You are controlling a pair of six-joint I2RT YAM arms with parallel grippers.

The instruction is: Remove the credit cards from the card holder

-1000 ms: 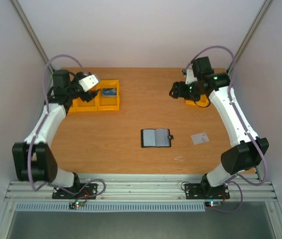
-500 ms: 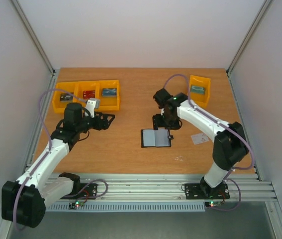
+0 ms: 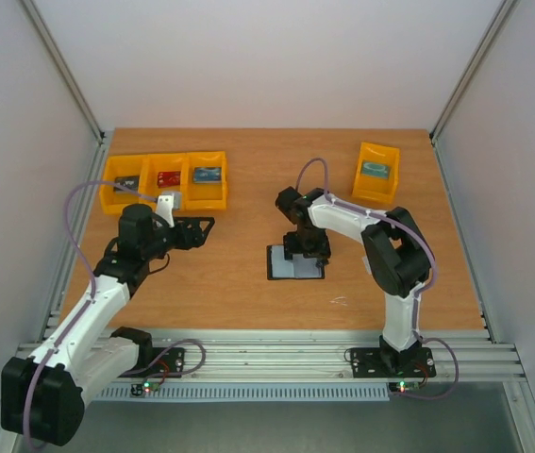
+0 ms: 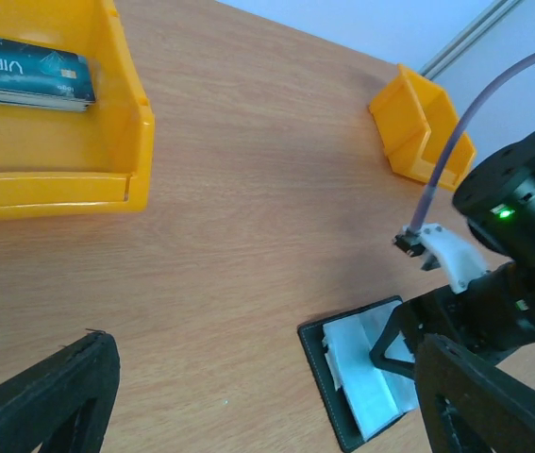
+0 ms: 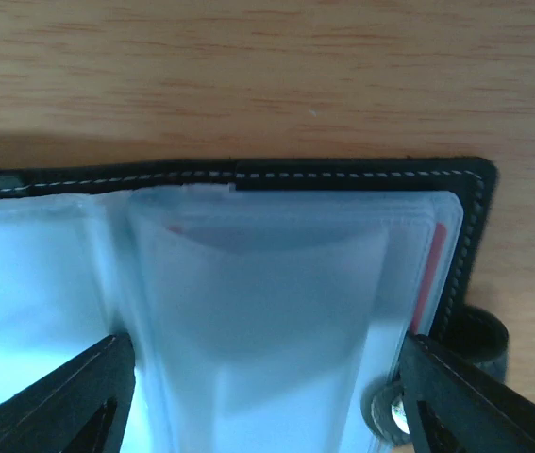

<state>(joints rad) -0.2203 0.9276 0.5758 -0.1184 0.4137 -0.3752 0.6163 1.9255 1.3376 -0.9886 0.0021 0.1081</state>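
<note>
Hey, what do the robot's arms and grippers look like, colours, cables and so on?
The left arm and right arm have white links with black joints. A thin purple cable loops along each. The left gripper and right gripper are black, with open-framed triangular fingers. A white block sits at the left wrist; a green light glows on the right arm.

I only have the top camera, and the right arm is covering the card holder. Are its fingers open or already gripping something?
Observer: Open. The right wrist camera shows the right fingers spread either side of a clear sleeve of the card holder.
Operator: Any card inside that sleeve?
Observer: A red edge shows through its right side, which looks like the red card.
Operator: Is the left arm carrying anything?
Observer: No. The left wrist camera shows the left fingers open, with nothing held between them.
</note>
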